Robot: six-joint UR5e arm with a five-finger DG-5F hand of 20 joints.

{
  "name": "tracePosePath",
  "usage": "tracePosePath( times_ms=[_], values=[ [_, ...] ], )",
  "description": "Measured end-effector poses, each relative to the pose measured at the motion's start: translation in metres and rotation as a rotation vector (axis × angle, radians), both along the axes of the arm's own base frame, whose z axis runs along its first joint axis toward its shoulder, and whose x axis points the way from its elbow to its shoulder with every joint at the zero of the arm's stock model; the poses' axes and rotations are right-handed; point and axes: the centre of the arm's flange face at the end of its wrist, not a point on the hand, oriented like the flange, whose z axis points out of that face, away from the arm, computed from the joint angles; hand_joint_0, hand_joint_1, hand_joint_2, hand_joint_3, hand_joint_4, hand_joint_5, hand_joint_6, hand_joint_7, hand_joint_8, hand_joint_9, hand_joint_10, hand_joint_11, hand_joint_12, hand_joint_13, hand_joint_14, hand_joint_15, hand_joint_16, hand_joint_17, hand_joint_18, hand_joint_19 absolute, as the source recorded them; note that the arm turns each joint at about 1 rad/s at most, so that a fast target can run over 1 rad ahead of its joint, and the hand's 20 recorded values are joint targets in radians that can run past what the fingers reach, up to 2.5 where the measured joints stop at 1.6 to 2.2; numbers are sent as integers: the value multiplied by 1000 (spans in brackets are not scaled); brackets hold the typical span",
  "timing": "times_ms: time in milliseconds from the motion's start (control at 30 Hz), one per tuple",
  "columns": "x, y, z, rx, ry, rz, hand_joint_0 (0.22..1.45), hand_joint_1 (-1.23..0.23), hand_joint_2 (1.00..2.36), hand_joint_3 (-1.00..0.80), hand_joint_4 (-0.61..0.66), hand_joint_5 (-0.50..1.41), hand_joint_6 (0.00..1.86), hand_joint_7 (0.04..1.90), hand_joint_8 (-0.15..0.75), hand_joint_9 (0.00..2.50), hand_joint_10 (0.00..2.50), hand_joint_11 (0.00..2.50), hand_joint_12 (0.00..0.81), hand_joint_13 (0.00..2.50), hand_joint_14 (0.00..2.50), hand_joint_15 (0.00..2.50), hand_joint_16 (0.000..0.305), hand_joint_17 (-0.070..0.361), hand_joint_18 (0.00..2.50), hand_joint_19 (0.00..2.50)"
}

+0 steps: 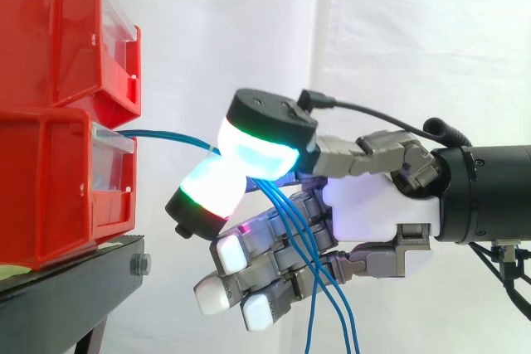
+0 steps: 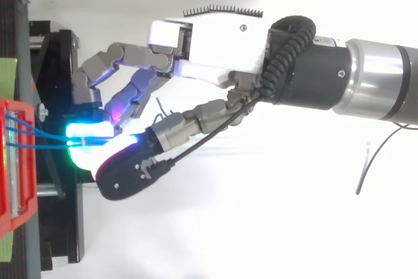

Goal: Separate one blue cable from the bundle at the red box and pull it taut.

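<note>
Several blue cables are running from the front of the lower red box [image 1: 50, 180], at the left of the frame, across open air to the robot hand [image 1: 373, 205] at centre-right. The robot hand is pinching at them between two glowing pads [image 1: 261, 153], one above the other. The other fingers are curling loosely below, holding nothing. The rest of their length [image 1: 303, 238] is hanging slack past the palm toward bottom centre. The pinched span is bowing slightly, so I'd say it's not fully taut. The box is sitting on the black stand [image 1: 75, 279], lower left.

Top view: the robot hand [image 2: 215, 44] is reaching in from the right, pads [image 2: 88, 138] glowing cyan just off the red box [image 2: 16, 168] at the left edge. The blue cable [image 2: 46, 142] isn't looking alone here. More than one line seems to be crossing from box to pads, and I can't tell if the pinch is holding a single one.

Judgement: separation isn't looking done yet and the hand is holding still. The next move is calling for opening the pads and singling out one cable before pulling, watching for a second line dragging along.
</note>
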Motion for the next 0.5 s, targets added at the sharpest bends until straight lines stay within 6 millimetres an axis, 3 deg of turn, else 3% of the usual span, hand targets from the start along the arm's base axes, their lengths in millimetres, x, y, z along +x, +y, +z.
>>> tracePosePath(
  times_ms=[300, 500],
  values=[
    [-1, 0, -1, 0, 7, 1, 536, -659, 1000, -500, 107, -163, 842, 1021, 305, 956, 22, 769, 374, 773, 15, 401, 48, 108, 786, 584],
    [-1, 0, -1, 0, 8, 1, 507, -552, 1000, -500, 120, -158, 835, 1010, 321, 991, 21, 766, 386, 794, 15, 401, 50, 113, 820, 592]
  ],
)
